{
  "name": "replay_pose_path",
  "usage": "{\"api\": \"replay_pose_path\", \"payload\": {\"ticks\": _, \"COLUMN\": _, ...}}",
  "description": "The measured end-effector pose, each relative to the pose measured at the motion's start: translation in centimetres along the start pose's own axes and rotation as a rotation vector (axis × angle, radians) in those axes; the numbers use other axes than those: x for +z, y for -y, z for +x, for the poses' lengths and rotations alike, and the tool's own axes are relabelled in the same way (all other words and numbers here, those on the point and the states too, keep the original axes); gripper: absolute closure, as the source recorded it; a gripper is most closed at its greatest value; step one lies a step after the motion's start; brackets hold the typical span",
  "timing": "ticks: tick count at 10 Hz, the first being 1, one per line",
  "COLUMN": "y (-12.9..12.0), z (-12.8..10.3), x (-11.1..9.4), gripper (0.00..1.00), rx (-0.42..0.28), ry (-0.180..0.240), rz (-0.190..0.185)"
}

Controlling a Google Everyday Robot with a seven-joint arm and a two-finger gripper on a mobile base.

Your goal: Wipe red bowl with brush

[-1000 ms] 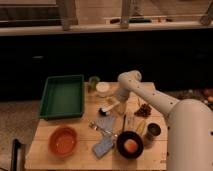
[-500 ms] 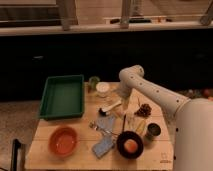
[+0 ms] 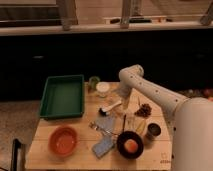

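The red bowl (image 3: 64, 141) stands at the front left of the wooden table, wide, shallow and with nothing in it. The brush (image 3: 110, 108) lies near the table's middle, its dark head toward the left and its white handle pointing up and right. My gripper (image 3: 122, 101) hangs down from the bent white arm, right at the far end of the brush handle. It is well to the right of and behind the red bowl. I cannot make out whether it touches the handle.
A green tray (image 3: 64, 95) sits at the back left, with a green cup (image 3: 93, 82) and a white cup (image 3: 102, 89) beside it. A black bowl with an orange ball (image 3: 130, 145), a blue sponge (image 3: 104, 147), a fork (image 3: 100, 129), a metal can (image 3: 153, 131) and a brown pine cone (image 3: 145, 109) crowd the front right.
The arm's wrist has shifted slightly right and then risen above the handle end of the brush. The brush and the red bowl lie where they were.
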Motion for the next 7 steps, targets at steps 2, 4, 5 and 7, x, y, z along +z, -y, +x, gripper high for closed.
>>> {"api": "replay_pose_path", "payload": {"ticks": 2, "y": 0.1, "z": -0.3, "x": 0.5, "gripper": 0.2, "rx": -0.002, "ry": 0.005, "rz": -0.012}}
{"api": "replay_pose_path", "payload": {"ticks": 4, "y": 0.2, "z": -0.3, "x": 1.2, "gripper": 0.2, "rx": -0.001, "ry": 0.012, "rz": -0.02}}
{"api": "replay_pose_path", "payload": {"ticks": 5, "y": 0.0, "z": -0.3, "x": 1.7, "gripper": 0.2, "rx": 0.002, "ry": 0.017, "rz": -0.029}}
{"api": "replay_pose_path", "payload": {"ticks": 7, "y": 0.0, "z": -0.4, "x": 2.5, "gripper": 0.33, "rx": 0.001, "ry": 0.024, "rz": -0.04}}
